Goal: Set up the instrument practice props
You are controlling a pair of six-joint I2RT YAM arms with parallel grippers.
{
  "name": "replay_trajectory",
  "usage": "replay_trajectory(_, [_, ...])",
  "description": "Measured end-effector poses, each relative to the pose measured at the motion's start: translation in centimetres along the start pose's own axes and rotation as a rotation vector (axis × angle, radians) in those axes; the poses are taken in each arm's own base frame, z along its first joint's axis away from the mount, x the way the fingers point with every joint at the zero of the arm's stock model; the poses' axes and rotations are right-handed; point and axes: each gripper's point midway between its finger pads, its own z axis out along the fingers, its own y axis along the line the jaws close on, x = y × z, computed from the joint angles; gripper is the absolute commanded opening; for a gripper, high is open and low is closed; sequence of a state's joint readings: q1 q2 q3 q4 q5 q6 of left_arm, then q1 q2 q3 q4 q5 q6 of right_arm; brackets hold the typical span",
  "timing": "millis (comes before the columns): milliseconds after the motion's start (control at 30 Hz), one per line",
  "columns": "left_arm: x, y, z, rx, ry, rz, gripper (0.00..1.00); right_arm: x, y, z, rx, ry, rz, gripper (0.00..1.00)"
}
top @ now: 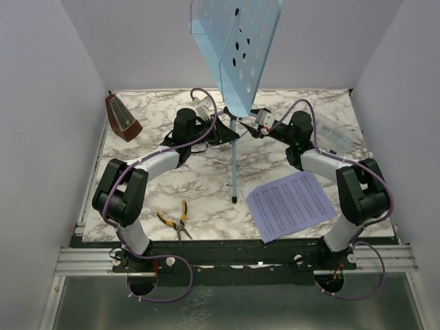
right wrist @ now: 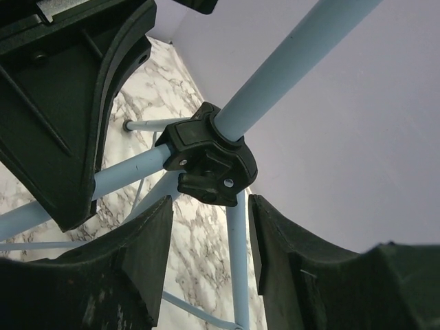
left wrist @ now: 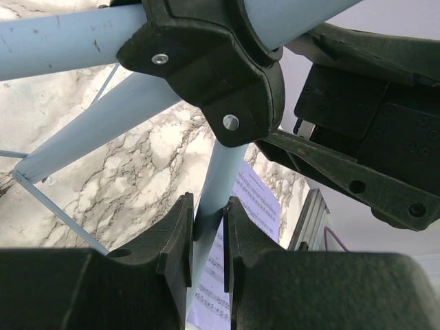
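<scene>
left pincer [left wrist: 207, 220] pinched on music stand [left wrist: 224, 168] leg, stand steadied upright | right pincer [right wrist: 210, 213] spread just short of black hub, grip not yet taken

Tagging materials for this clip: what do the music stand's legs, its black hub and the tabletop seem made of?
Music stand legs: likely painted metal tube; smooth light-blue coat with small dark scuffs. Hub: probably moulded plastic; matte black, rounded edges, silver screws. Tabletop: white with grey veins; stone or printed laminate, cannot tell.
</scene>
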State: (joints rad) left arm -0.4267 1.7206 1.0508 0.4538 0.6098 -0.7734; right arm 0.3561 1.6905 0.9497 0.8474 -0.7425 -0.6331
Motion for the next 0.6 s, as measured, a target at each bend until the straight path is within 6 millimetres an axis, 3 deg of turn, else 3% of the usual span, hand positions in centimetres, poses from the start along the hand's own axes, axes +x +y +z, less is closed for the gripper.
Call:
replay_trajectory(400, [0.0,0.0,0.0,0.000,0.000,-0.001,0.00,0.1,-0.2,0.5,0.006,-0.022,0.011,0.49])
replay_trajectory(600, [0.0,0.0,0.0,0.000,0.000,-0.003,0.00,-0.1,0.1,1.2,-0.006,-0.031,0.013,0.35])
